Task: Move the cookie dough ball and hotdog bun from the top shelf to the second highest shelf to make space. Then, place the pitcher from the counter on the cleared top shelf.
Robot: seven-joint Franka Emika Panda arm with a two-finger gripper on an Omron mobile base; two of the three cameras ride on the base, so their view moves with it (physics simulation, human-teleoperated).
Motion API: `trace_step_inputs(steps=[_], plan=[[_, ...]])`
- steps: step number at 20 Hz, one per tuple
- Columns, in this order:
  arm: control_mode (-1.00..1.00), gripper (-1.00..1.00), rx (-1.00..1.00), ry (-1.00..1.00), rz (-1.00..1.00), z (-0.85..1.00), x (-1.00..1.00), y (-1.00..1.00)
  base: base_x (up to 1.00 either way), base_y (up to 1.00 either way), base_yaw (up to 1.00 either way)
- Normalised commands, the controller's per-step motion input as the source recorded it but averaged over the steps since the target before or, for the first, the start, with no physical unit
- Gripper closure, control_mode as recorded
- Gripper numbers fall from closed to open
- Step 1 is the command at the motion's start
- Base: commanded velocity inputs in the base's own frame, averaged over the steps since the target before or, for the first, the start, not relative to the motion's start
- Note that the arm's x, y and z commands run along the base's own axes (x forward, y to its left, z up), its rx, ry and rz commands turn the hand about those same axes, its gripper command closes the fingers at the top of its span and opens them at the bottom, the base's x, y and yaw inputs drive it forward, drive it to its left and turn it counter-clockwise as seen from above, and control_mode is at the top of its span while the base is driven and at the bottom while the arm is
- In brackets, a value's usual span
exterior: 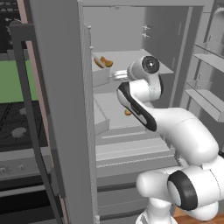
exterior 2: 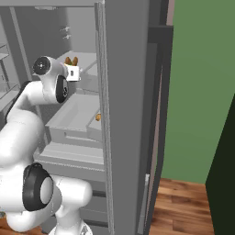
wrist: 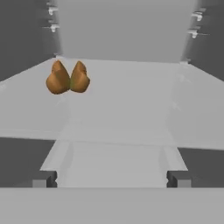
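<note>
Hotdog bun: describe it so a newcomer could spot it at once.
Look inside the open grey fridge, on its shallow pale grey top shelf. The elongated orange-tan split bun lies there, on the hand view's left. Its two lobes distinguish it from the small round ball a shelf lower.

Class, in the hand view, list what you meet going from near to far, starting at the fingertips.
Fingertips → front edge of the top shelf → hotdog bun → back wall.

Hotdog bun (wrist: 68, 78) on top shelf (wrist: 131, 100), toward its left rear. Cookie dough ball (exterior 2: 97, 117) on second highest shelf (exterior 2: 75, 114) below. End effector (wrist: 111, 178) before top shelf's front edge.
</note>
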Motion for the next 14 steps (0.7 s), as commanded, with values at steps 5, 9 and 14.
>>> trace_step_inputs(steps=[5, 9, 14], plan=[[-1.00, -1.00, 0.02, 0.00, 0.08, 0.38, 0.00, 0.31, 0.00, 0.00, 0.00], [-1.00, -1.00, 0.00, 0.00, 0.10, 0.24, 0.00, 0.45, 0.00, 0.00, 0.00], [-1.00, -1.00, 0.00, 0.01, 0.06, 0.08, 0.18, 0.26, 0.00, 0.00, 0.00]])
